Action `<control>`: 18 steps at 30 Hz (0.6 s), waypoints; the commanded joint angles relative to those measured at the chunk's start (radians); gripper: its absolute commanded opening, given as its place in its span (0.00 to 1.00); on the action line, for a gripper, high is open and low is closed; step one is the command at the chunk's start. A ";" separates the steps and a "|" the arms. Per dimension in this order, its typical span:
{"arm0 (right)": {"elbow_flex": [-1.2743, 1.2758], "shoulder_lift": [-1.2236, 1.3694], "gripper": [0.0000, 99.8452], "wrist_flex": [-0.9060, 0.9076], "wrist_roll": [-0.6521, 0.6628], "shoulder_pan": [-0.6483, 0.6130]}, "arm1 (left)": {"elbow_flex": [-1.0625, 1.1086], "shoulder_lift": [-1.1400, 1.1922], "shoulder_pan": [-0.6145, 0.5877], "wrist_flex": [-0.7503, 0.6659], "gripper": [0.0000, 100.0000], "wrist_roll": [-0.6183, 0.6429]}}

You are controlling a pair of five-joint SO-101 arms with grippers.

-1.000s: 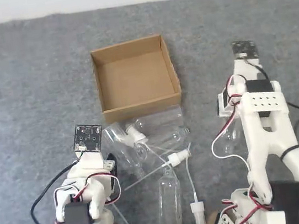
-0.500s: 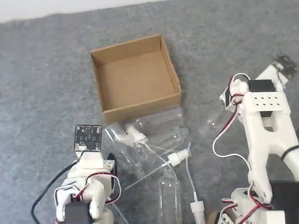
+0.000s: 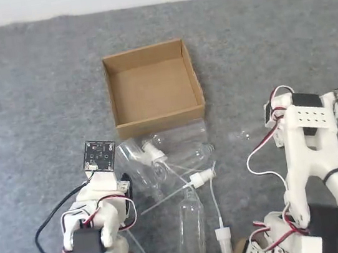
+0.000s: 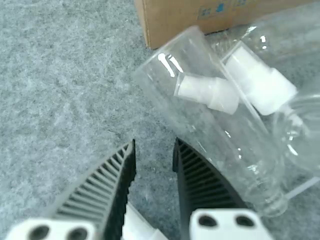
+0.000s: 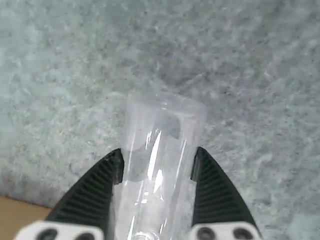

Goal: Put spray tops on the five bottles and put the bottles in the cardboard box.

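The open cardboard box (image 3: 154,87) stands at the middle back with nothing in it. In front of it lies a heap of clear bottles (image 3: 173,154), some with white spray tops (image 4: 207,93). One more bottle (image 3: 191,224) lies nearer the arms, beside a loose spray top (image 3: 224,239) with its tube. My left gripper (image 4: 152,150) hovers low beside the heap, its jaws a little apart with carpet and a white spray top showing between them. My right gripper (image 5: 157,154) is shut on a clear bottle (image 5: 162,120) held above the carpet. That bottle's end (image 3: 244,133) pokes out to the left of the right arm.
Grey carpet (image 3: 38,88) covers the whole table. The box's front wall (image 4: 200,15) is close behind the heap. A thin tube (image 3: 166,197) trails from the heap toward the left arm. Open carpet lies left of the box and to its right.
The right arm's wrist has turned to the right, its camera board swinging from the far side to the right side. The held bottle shifted. The left arm has kept still.
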 commanded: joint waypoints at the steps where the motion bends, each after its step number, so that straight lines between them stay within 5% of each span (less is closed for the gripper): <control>1: -0.005 -0.064 0.02 0.007 -0.014 0.035 | -0.013 -0.018 0.000 0.003 0.12 -0.005; 11: 0.003 -0.064 0.29 0.016 -0.012 -0.018 | -0.013 -0.018 0.000 0.003 0.12 -0.005; 18: 0.009 -0.074 0.30 0.016 -0.014 -0.036 | -0.013 -0.018 0.000 0.003 0.12 -0.005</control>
